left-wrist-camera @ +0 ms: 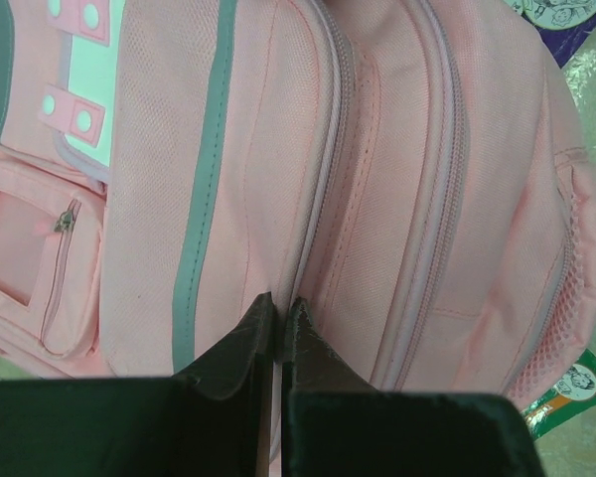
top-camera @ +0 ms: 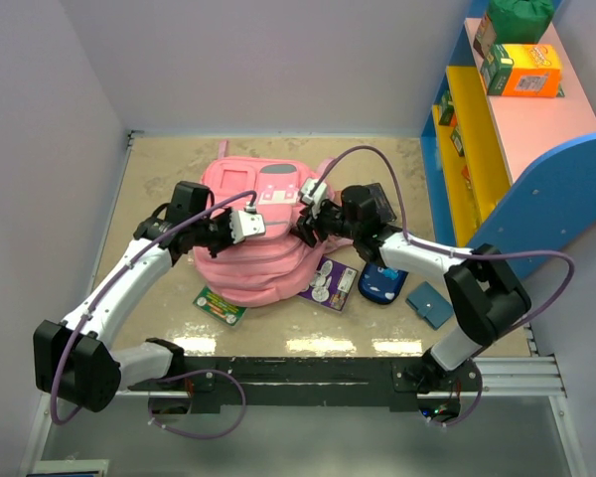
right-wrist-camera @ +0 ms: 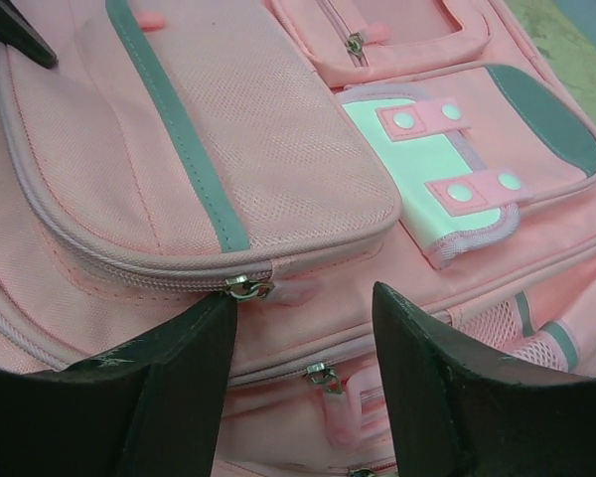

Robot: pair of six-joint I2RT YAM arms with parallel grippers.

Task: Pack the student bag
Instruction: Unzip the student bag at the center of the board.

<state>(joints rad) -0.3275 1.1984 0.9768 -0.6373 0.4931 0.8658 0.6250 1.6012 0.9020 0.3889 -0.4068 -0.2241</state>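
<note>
The student bag (top-camera: pixel 263 253) is a big pink backpack with grey trim, lying mid-table with its front pockets up. My left gripper (top-camera: pixel 241 226) is on its left upper side. In the left wrist view the fingertips (left-wrist-camera: pixel 263 316) are pressed together on a fabric seam of the bag (left-wrist-camera: pixel 397 199). My right gripper (top-camera: pixel 313 212) is at the bag's right side. In the right wrist view it is open (right-wrist-camera: pixel 306 298), with the jaws at the bag (right-wrist-camera: pixel 278 129), close over two metal zip pulls (right-wrist-camera: pixel 248 288).
A dark-blue pencil case (top-camera: pixel 382 283), a purple sticker card (top-camera: pixel 328 283) and a blue-grey pouch (top-camera: pixel 430 303) lie right of the bag. A green packet (top-camera: pixel 219 303) lies at its front left. A coloured shelf (top-camera: pixel 507 149) with boxes stands at the right.
</note>
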